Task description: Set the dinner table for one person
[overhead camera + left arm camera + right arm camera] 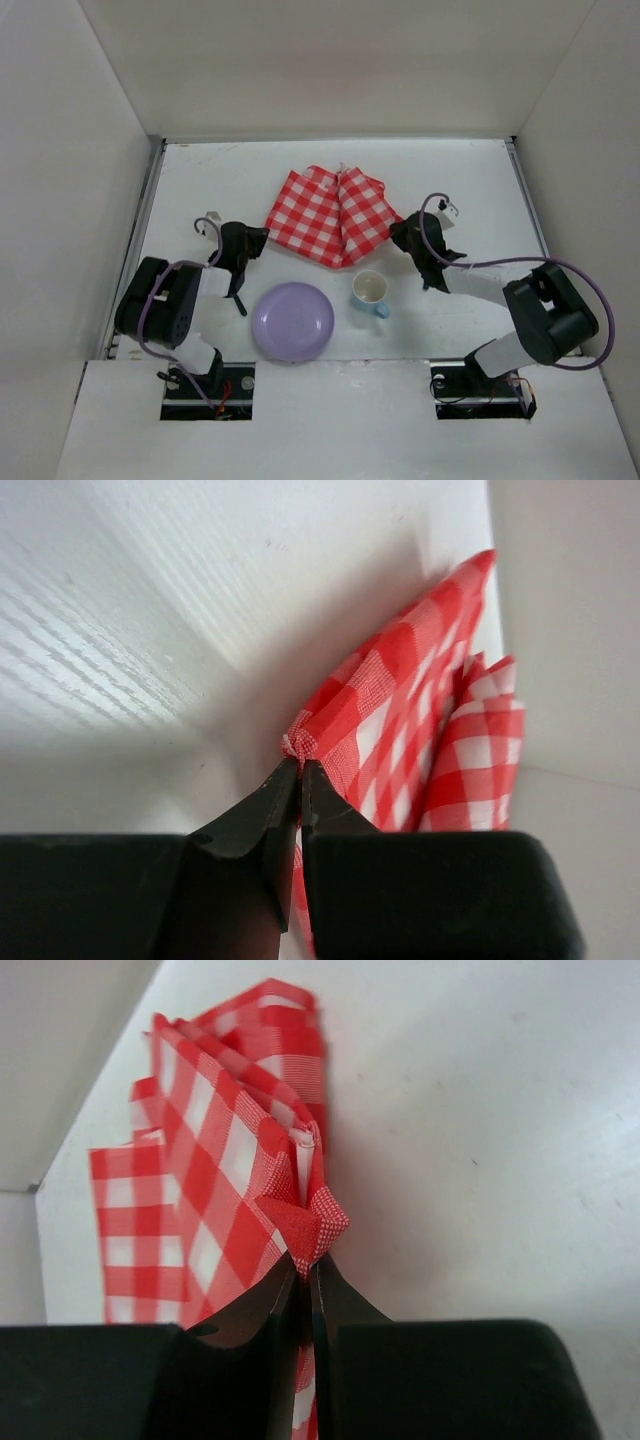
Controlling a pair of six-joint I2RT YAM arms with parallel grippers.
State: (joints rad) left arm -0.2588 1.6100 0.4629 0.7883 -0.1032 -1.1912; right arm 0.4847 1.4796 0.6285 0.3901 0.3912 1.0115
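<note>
A red-and-white checked cloth lies crumpled in folds at the middle of the white dinner table. My left gripper is shut on the cloth's left corner, with the fabric pinched between its black fingertips. At the other side, my right gripper is shut on the cloth's right corner, which bunches into a small peak above the jaws. Near the front, a lilac plate and a white cup with a blue handle stand on the table.
Grey metal rails run along both side edges of the table. White walls close in the back and sides. A dark thin object lies beside the left arm, left of the plate.
</note>
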